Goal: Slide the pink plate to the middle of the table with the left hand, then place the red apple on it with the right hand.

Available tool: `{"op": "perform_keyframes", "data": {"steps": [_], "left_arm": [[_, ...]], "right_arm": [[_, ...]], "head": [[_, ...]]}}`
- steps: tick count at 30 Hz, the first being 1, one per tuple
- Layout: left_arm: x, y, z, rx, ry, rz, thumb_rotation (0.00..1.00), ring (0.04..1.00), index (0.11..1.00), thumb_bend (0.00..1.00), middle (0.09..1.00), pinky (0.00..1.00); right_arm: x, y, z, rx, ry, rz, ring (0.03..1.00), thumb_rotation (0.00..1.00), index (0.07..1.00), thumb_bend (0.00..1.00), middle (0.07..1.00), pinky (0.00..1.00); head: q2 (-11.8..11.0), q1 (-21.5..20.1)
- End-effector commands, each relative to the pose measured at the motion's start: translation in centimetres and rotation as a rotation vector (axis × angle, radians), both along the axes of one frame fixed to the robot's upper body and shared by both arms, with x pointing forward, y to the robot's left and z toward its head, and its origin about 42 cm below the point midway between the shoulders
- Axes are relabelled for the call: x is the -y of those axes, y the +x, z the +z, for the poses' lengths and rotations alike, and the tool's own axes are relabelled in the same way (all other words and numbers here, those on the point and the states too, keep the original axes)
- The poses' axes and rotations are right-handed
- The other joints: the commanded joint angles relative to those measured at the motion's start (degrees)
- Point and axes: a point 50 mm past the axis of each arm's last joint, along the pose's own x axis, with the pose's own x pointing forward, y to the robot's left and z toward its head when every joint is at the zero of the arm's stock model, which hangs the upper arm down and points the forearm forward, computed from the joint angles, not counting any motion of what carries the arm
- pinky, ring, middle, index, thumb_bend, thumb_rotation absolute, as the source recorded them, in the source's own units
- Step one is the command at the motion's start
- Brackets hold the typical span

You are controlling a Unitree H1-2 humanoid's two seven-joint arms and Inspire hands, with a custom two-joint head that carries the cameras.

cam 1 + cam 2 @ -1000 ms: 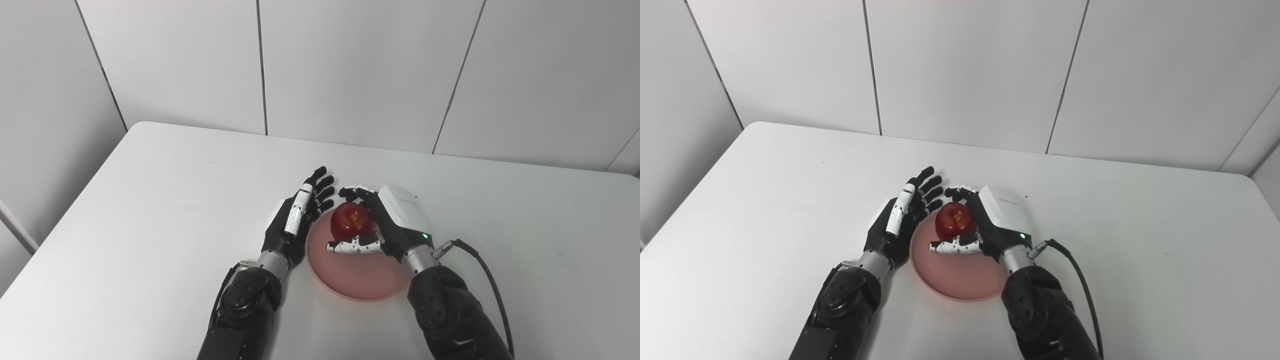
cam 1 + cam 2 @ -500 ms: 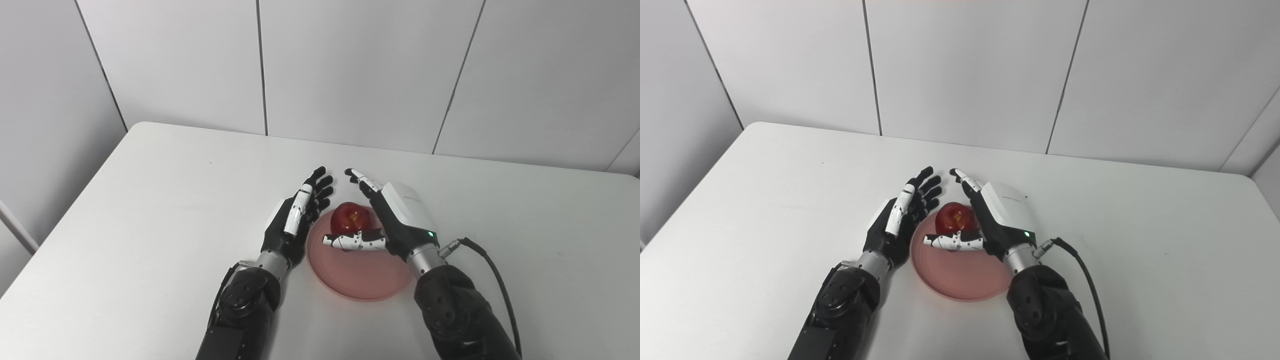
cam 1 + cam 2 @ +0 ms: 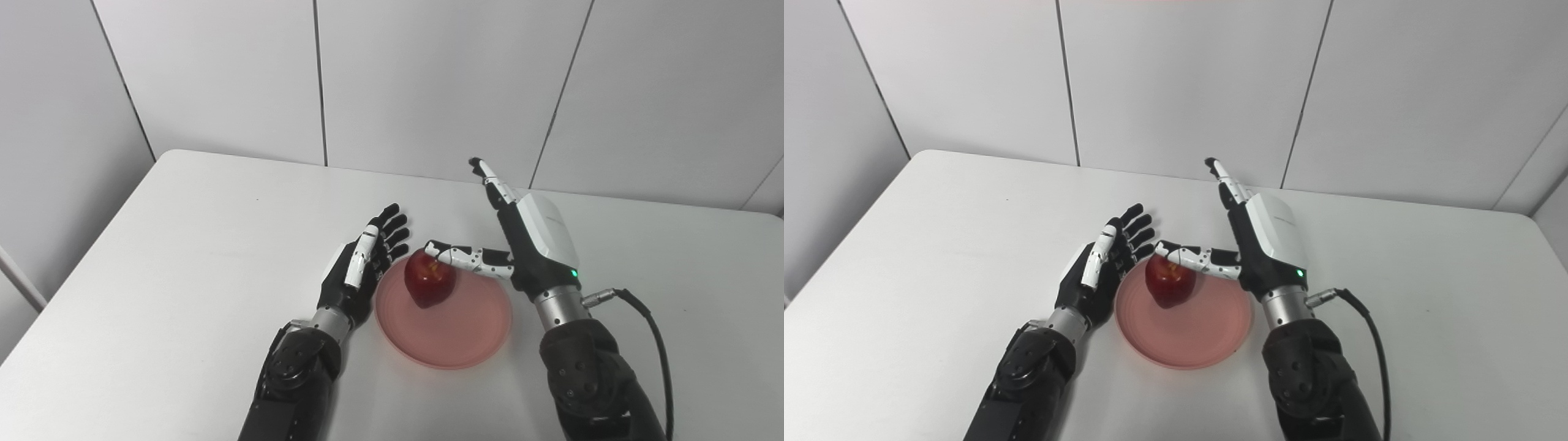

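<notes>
The pink plate (image 3: 453, 331) lies on the white table near its middle, in front of me. The red apple (image 3: 430, 285) rests on the plate's far left part. My right hand (image 3: 527, 245) is open and raised to the right of the apple, fingers pointing up and away, its thumb reaching over the apple's top. My left hand (image 3: 358, 269) is open, fingers stretched out, lying against the plate's left rim. In the right eye view the apple (image 3: 1170, 281) and plate (image 3: 1194, 334) show the same way.
The white table (image 3: 184, 257) stretches wide on both sides, with its far edge against a white panelled wall (image 3: 429, 79). A black cable (image 3: 649, 331) runs from my right wrist down the right side.
My right hand has opened, let go of the apple and lifted up and to the right. The apple now rests on the plate. My left hand has not moved.
</notes>
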Motion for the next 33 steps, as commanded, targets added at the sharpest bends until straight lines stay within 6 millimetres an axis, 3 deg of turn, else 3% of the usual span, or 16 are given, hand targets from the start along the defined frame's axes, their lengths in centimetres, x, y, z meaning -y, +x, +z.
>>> {"op": "perform_keyframes", "data": {"steps": [1, 9, 14, 21, 26, 33], "left_arm": [[-0.4, -0.4, -1.3, -0.064, 0.023, 0.016, 1.0, 0.921, 0.904, 0.38, 0.926, 0.91], [-0.6, -0.3, -1.4, -0.06, 0.037, 0.02, 1.0, 0.921, 0.914, 0.38, 0.93, 0.92], [-0.7, -0.4, -1.3, -0.057, 0.035, 0.02, 1.0, 0.924, 0.918, 0.38, 0.932, 0.92], [-0.9, -0.4, -1.4, -0.056, 0.035, 0.017, 1.0, 0.923, 0.919, 0.39, 0.932, 0.92], [-0.9, -0.4, -1.3, -0.055, 0.042, 0.021, 1.0, 0.922, 0.917, 0.38, 0.932, 0.92], [-1.2, -0.4, -1.3, -0.047, 0.044, 0.019, 1.0, 0.923, 0.918, 0.39, 0.933, 0.92]], "right_arm": [[0.6, -0.3, 2.2, 0.108, 0.046, 0.016, 0.874, 0.68, 0.936, 1.0, 0.913, 0.79], [3.9, -0.5, 2.0, 0.127, 0.126, -0.064, 0.865, 0.69, 0.911, 1.0, 0.894, 0.78], [5.8, -0.9, 1.2, 0.116, 0.173, -0.119, 0.861, 0.76, 0.904, 1.0, 0.883, 0.79], [7.2, -1.5, 0.2, 0.099, 0.219, -0.177, 0.861, 0.86, 0.9, 1.0, 0.876, 0.8], [7.9, -2.0, -0.7, 0.084, 0.228, -0.216, 0.849, 0.99, 0.899, 0.98, 0.876, 0.79], [8.5, -2.4, -2.5, 0.025, 0.33, -0.205, 0.866, 1.0, 0.899, 0.93, 0.888, 0.82]], "head": [[-0.09, -0.02], [-0.2, -0.47], [-0.13, -0.57], [-0.18, -0.68], [-0.31, -0.46], [-0.52, -0.58]]}}
